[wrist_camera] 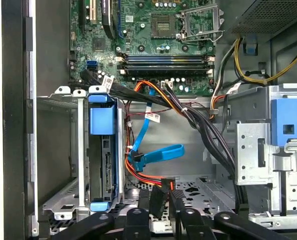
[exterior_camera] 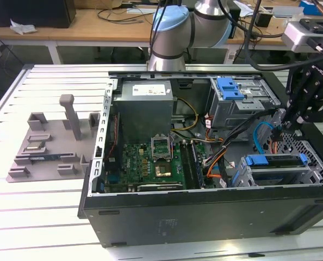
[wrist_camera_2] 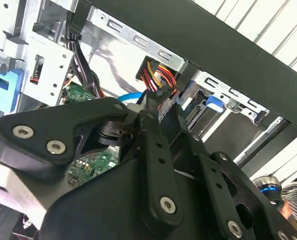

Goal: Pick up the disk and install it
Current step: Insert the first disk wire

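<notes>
An open computer case (exterior_camera: 205, 217) lies on its side on a slatted table (exterior_camera: 42, 228). Just inside its near wall, at the corner toward the exterior view's right, the disk (exterior_camera: 275, 161) sits in a metal drive cage (exterior_camera: 270, 176), its blue bracket uppermost. Its long axis runs along that wall, and in the first wrist view the disk (wrist_camera: 102, 150) stands on edge between the cage's walls, apparently already seated.

The gripper (exterior_camera: 284, 128) hangs inside the case just beyond the cage, toward the far wall, so the disk lies on its near side, close but apart. In both wrist views the claw is drawn narrow and appears to pinch a black plug (wrist_camera: 157, 197) on red, orange and yellow wires, not the disk; the second wrist view shows that plug (wrist_camera_2: 163, 102) at the fingertips. A loose blue cable (wrist_camera: 156, 155) curls between the claw and the disk.

Further in lies the green circuit board (exterior_camera: 150, 160). Beyond it are the grey power supply (exterior_camera: 145, 106) and a second cage with a blue latch (exterior_camera: 229, 88) against the far wall. Beside the case, toward the exterior view's left, a grey fixture plate (exterior_camera: 47, 147) rests on the table, and the arm (exterior_camera: 178, 27) rises behind.
</notes>
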`<state>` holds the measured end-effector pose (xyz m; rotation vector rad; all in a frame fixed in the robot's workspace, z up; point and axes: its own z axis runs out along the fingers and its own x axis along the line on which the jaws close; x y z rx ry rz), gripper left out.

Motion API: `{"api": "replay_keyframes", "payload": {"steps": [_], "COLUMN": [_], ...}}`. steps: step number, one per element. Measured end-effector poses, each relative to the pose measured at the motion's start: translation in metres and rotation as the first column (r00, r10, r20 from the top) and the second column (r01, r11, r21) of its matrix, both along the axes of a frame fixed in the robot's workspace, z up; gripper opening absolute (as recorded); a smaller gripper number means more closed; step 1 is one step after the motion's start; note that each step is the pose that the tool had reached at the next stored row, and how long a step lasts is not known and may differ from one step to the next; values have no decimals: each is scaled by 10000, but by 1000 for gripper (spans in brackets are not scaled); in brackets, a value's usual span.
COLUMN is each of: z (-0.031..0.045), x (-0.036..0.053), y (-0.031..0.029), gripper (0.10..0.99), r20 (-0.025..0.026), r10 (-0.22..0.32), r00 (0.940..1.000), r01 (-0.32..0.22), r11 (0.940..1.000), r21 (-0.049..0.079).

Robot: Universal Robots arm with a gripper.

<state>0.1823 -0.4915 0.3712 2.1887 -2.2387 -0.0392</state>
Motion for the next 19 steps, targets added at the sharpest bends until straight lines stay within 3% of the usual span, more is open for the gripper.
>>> {"api": "replay_keyframes", "payload": {"steps": [2,4,5,7,9,12,14,16,19], "z": [-2,-8,-12,-23,-45,-68,-74,-71,-109], "x": [7,25,30,37,39,40,40,40,40], "y": [12,55,65,76,89,127,187,194,195], "gripper": [302,302,302,302,302,302,302,302,302], "r20": [-1,-2,-2,-3,-3,-6,-6,-2,-1], "r10": [2,0,1,0,0,-1,-1,-1,-1], "r00": [10000,10000,10000,10000,10000,10000,10000,10000,10000], "r01": [-2,0,-1,0,0,1,0,1,1], "r11": [10000,9999,9998,9981,9971,9970,9970,9969,9952], "r21": [-7,-108,-204,-617,-764,-772,-772,-790,-974]}}
